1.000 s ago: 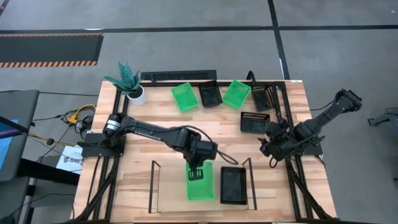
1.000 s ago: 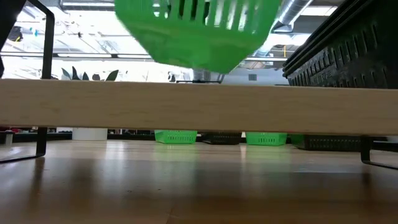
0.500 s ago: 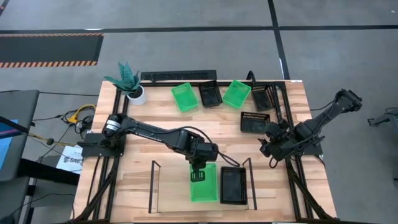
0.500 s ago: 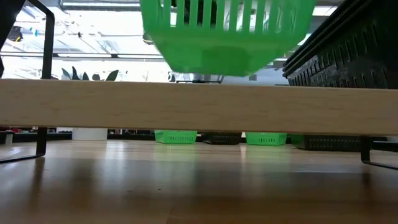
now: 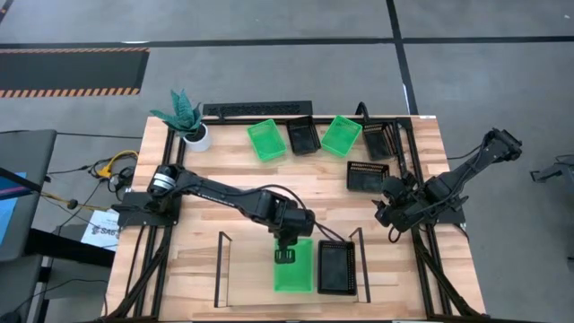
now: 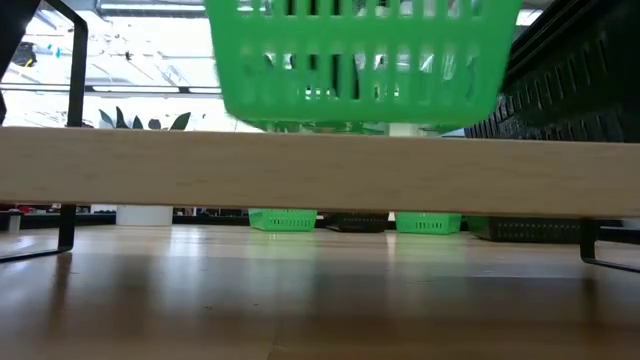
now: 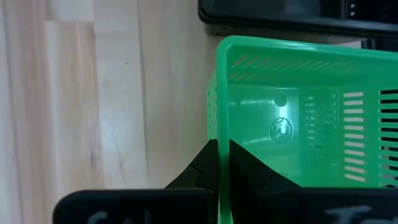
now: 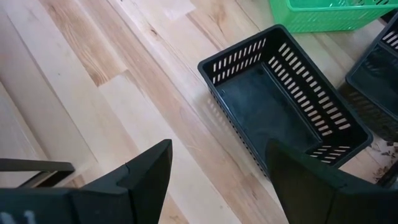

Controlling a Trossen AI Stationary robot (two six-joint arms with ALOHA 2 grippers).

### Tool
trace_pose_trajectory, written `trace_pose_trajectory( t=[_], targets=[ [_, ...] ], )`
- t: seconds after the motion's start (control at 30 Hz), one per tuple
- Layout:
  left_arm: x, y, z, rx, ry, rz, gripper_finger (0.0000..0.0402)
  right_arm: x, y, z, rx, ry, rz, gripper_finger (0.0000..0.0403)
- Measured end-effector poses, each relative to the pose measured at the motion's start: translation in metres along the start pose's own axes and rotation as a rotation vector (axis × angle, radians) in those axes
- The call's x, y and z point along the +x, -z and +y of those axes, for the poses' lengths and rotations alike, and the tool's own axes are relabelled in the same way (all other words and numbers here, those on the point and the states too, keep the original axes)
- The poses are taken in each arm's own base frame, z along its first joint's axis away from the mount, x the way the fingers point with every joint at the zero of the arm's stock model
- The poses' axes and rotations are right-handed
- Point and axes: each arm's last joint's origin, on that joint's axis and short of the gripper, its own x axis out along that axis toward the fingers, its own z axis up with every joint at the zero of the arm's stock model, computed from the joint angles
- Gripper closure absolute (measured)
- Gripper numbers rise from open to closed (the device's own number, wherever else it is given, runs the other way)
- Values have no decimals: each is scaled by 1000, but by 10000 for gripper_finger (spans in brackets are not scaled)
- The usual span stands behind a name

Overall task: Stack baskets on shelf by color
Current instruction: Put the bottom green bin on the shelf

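Left gripper clamped on the rear wall of a bright green mesh-walled plastic basket, fingers pinched together across the rim (confirmed in the left wrist view, where one dark finger lies outside the wall). Basket positioned over the middle of the low shelf's light wooden board, just beside a black mesh-walled plastic basket occupying the shelf's right end.

Right gripper parked near the table's right edge, fingers spread apart, empty, above a loose black basket.

Probable faults from this position:
- Snagging on the black neighbour: little gap visible between the two rims; a sideways drift would likely nudge or ride up on it.
- Tilted release: grip taken on one wall only, so the far end may sag and land askew.
- Early release: seating on the board not confirmed.

Hidden or unclear:
- Contact between green basket base and board: not resolvable in the low view (base blurred, board edge masking the underside).
- Remaining baskets along the table's far edge: two green, rest black, count uncertain where they overlap.
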Motion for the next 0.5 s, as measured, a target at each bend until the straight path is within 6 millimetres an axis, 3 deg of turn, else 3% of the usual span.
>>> trace_pose_trajectory(
  t=[0.5],
  targets=[
    [0,-4,-2,-37,29,-39,402,0,0,0,0,-1,1,121]
  ],
)
